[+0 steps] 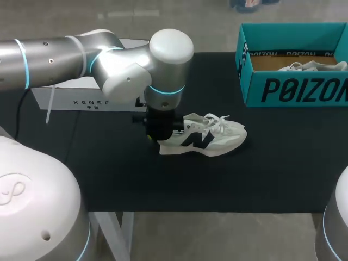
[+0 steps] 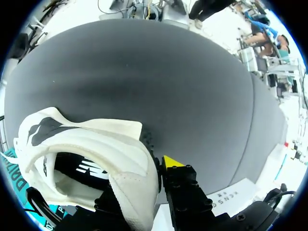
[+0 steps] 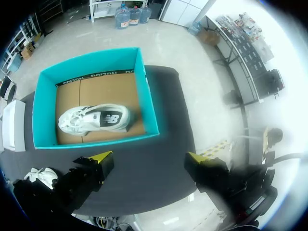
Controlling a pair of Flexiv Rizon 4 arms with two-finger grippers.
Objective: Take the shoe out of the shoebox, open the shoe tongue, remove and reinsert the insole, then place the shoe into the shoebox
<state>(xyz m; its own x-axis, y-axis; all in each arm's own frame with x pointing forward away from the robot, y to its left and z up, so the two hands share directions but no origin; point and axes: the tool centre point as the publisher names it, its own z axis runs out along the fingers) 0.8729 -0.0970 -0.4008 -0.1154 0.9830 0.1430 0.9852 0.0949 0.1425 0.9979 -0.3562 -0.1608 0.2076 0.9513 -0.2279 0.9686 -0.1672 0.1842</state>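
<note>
left wrist view shows our left gripper (image 2: 151, 180) clamped on the heel of the sneaker (image 2: 96, 144), out on the table (image 1: 163, 185) near the shoebox (image 1: 293, 89); our right gripper (image 3: 149, 161) hangs spread, so tongue-opening looks next, needing it at the laces (image 1: 216, 120).

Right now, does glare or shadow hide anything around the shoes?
Head view: even light; the left arm covers the heel of the loose shoe. Left wrist view: its inside lies in shadow. Right wrist view: glare hazes one of the right fingers; shoebox and boxed shoe read clearly.
</note>
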